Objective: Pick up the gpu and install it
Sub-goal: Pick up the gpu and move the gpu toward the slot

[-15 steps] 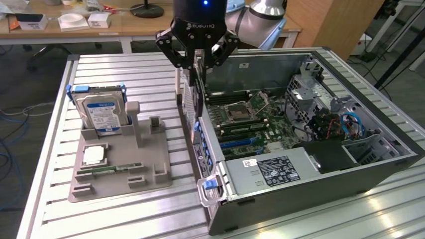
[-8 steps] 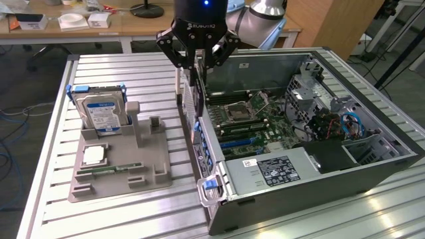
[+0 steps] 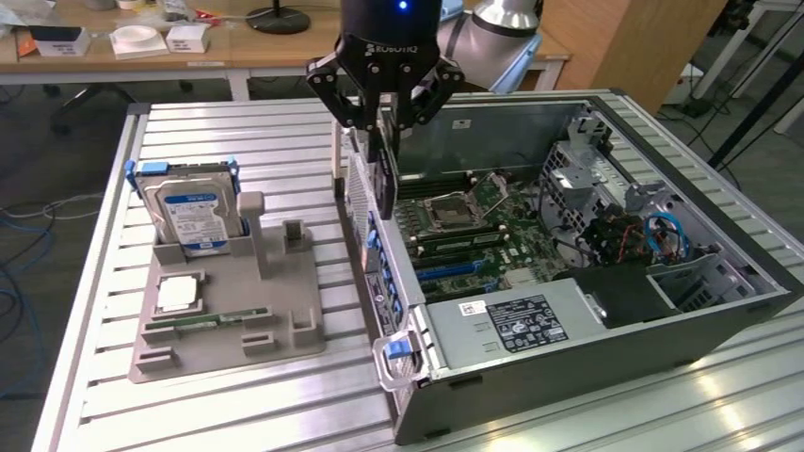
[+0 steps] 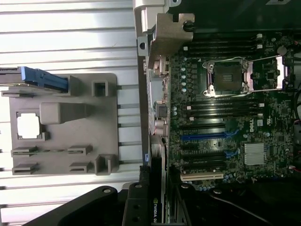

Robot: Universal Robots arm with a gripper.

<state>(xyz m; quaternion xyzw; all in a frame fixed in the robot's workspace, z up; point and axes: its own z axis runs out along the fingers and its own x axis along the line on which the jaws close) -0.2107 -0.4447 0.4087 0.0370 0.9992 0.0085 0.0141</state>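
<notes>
- The gripper (image 3: 383, 118) hangs at 12 o'clock in the exterior view, its fingers closed narrow on the gpu (image 3: 386, 155).
- The gpu is held upright and edge-on, clear of the table. It is above the wall of the case (image 3: 703, 330) that faces the tray, at about 10 o'clock from the board (image 3: 490, 235).
- That wall with its port openings stands just under the card, between it and the slots. A blue slot (image 4: 202, 137) on the board is free.
- The socket (image 3: 450, 215) is open and has a metal frame around it.
- The power supply (image 3: 515, 320) lies at 5 o'clock from the board, and blue cables (image 3: 666, 235) at 3 o'clock.
- A grey tray (image 3: 226, 320) lies at 9 o'clock from the case, near it but not touching.
- On the tray a drive (image 3: 191, 215) stands upright at 11 o'clock, a chip (image 3: 176, 294) lies flat at 8 o'clock, and a memory stick (image 3: 207, 320) lies just beside the chip.
- Writing: "ROBOTIQ" on the gripper body and "NVIDIA" on the gpu in the wrist view. The labels on the drive and the power supply are too small to read.
- The table (image 3: 251, 122) is of ribbed silver metal profiles.
- Behind it, at 11 o'clock, stands a wooden desk (image 3: 251, 56) with white boxes and a black round base. Cables lie on the floor at 9 o'clock.
</notes>
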